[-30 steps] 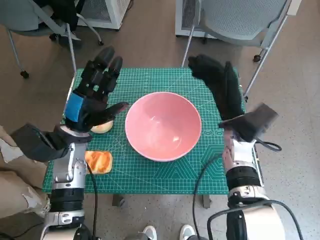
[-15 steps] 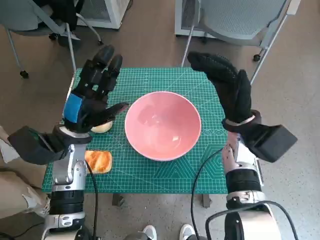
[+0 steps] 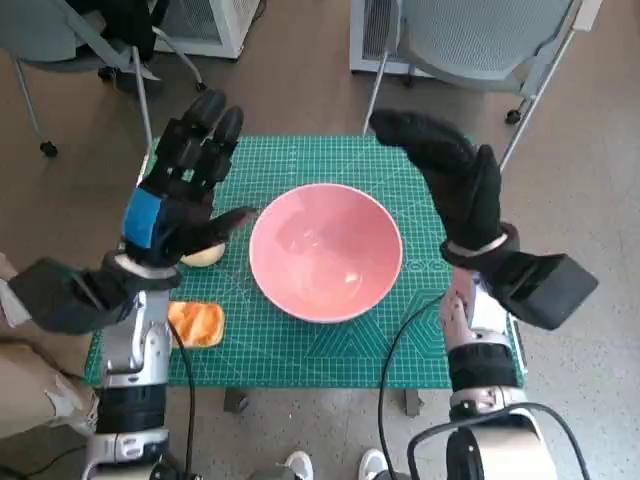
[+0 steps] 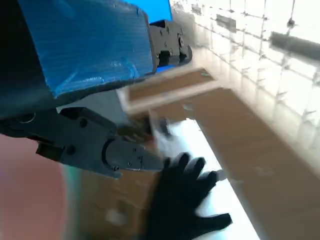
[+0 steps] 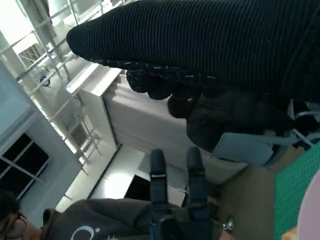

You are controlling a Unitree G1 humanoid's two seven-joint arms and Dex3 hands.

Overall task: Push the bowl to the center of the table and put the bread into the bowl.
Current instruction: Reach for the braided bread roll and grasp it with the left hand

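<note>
Already the pink bowl (image 3: 326,250) sits mid-frame, roughly centred on the green mat (image 3: 300,350). Bread (image 3: 196,322) lies lower left, ungrasped. Left hand (image 3: 180,195) and right hand (image 3: 445,175) hover, fingers seemingly spread, empty.

**Around my table**

A green cutting mat (image 3: 300,350) with a printed grid covers the tabletop in front of me. Beyond its far right corner stands a grey chair (image 3: 480,40) on castors, with a white cabinet (image 3: 375,40) just behind it. At the far left I see another chair (image 3: 70,45) with a person in dark clothes sitting on it, next to a white slatted unit (image 3: 210,25). Brown floor (image 3: 300,90) lies all round. A person's leg in light trousers (image 3: 30,380) shows at the near left, and white shoes (image 3: 300,466) at the near edge. In my right wrist view a person in a dark top (image 5: 85,220) sits close.
</note>
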